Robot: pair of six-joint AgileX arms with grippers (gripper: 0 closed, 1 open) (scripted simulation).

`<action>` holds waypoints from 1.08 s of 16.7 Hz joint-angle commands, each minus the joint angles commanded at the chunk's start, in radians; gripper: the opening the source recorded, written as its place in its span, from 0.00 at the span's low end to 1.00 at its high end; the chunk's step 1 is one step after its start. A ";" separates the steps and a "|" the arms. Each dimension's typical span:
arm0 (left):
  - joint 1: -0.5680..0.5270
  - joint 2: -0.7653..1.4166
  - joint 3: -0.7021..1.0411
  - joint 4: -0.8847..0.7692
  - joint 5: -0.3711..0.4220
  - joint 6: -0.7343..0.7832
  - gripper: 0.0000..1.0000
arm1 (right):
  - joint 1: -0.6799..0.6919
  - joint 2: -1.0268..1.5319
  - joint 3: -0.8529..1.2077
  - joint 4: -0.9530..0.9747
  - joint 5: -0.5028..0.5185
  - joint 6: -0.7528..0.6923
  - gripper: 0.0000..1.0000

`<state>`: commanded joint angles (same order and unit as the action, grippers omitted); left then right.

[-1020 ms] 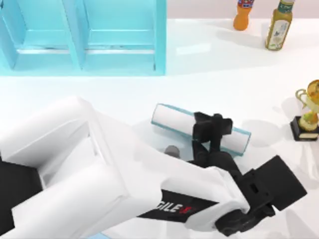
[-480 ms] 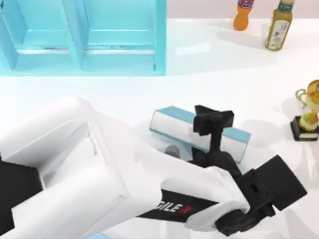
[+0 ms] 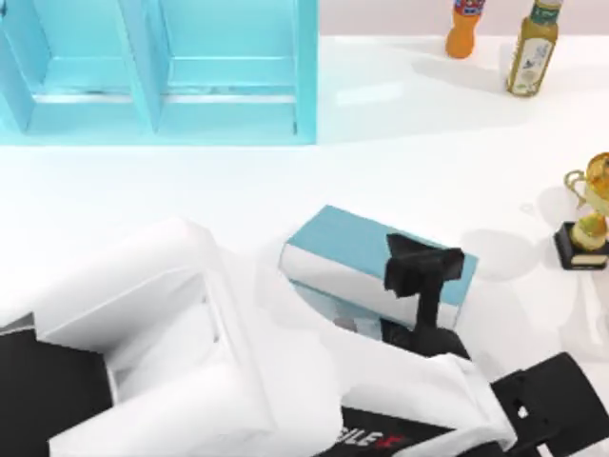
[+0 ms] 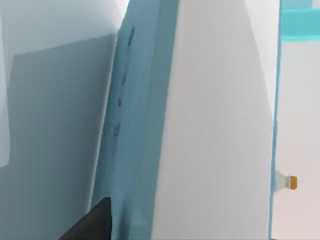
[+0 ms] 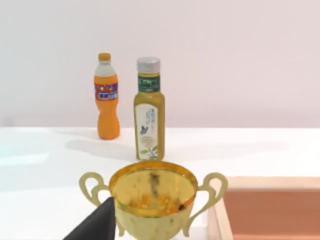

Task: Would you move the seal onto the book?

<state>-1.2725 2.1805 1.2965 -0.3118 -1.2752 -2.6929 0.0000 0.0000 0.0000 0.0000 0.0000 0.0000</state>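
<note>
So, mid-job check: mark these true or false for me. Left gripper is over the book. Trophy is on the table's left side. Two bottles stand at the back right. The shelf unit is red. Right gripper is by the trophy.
1. The left gripper is over the book: true.
2. The trophy is on the left side of the table: false, it stands at the right edge.
3. Two bottles stand at the back right: true, an orange bottle and a yellow-green bottle.
4. The shelf unit is red: false, it is turquoise.
5. The right gripper is by the trophy: true.
</note>
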 joint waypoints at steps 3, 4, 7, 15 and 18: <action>-0.074 0.020 0.054 -0.249 -0.004 -0.236 1.00 | 0.000 0.000 0.000 0.000 0.000 0.000 1.00; -0.099 0.026 0.073 -0.346 -0.003 -0.324 1.00 | 0.000 0.000 0.000 0.000 0.000 0.000 1.00; -0.173 0.045 0.128 -0.644 0.007 -0.593 1.00 | 0.000 0.000 0.000 0.000 0.000 0.000 1.00; -0.292 0.096 0.204 -1.147 0.043 -1.073 1.00 | 0.000 0.000 0.000 0.000 0.000 0.000 1.00; -0.297 0.098 0.207 -1.167 0.045 -1.093 1.00 | 0.000 0.000 0.000 0.000 0.000 0.000 1.00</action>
<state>-1.5691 2.2784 1.5032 -1.4791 -1.2299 -3.7861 0.0000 0.0000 0.0000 0.0000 0.0000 0.0000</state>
